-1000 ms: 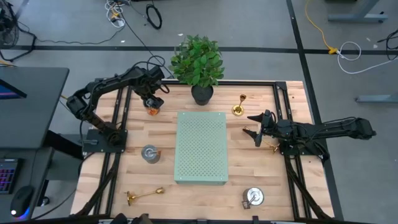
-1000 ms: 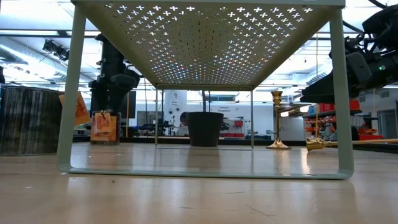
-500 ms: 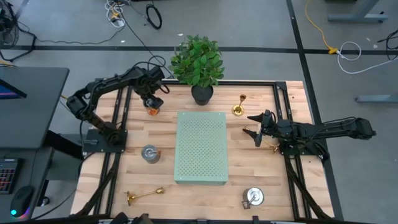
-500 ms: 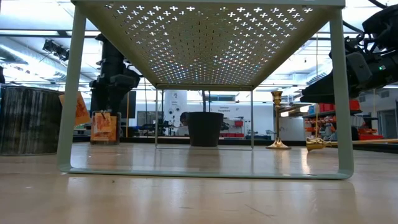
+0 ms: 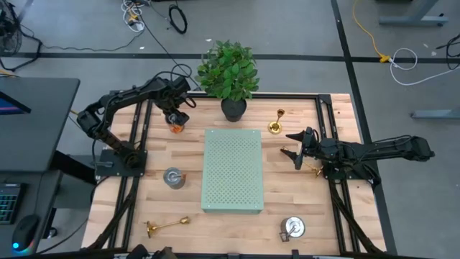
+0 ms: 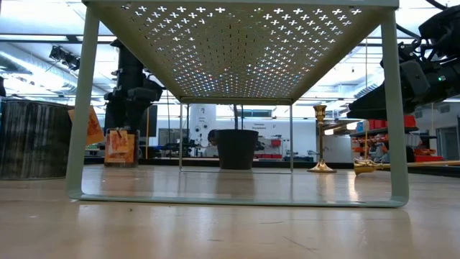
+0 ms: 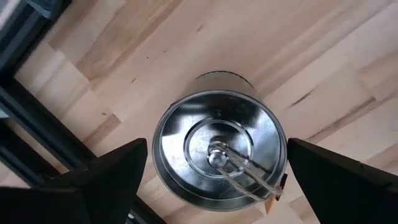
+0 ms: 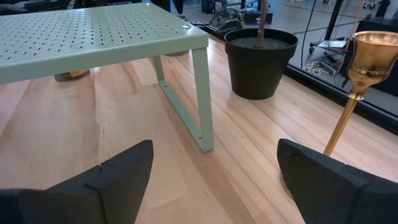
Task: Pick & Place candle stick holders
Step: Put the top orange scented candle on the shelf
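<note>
My left gripper (image 5: pixel 175 117) is open at the table's far left. It points down over a squat silver candle holder (image 7: pixel 217 155) with an orange tag (image 5: pixel 176 129), a finger on either side, apart from it. My right gripper (image 5: pixel 287 144) is open and empty right of the pale green board (image 5: pixel 232 170). A gold holder (image 5: pixel 276 123) stands upright on its base beyond it and also shows in the right wrist view (image 8: pixel 360 74). Another gold one (image 5: pixel 316 170) lies beside the right arm, and a third (image 5: pixel 167 226) lies near left. Two more silver ones (image 5: pixel 172 177) (image 5: pixel 292 228) sit on the table.
The green perforated board stands on legs mid-table, seen from below in the low view (image 6: pixel 237 43). A black-potted plant (image 5: pixel 230 72) stands at the far edge, just beyond the board. Black rails (image 5: pixel 136 144) run along the table's left and right sides.
</note>
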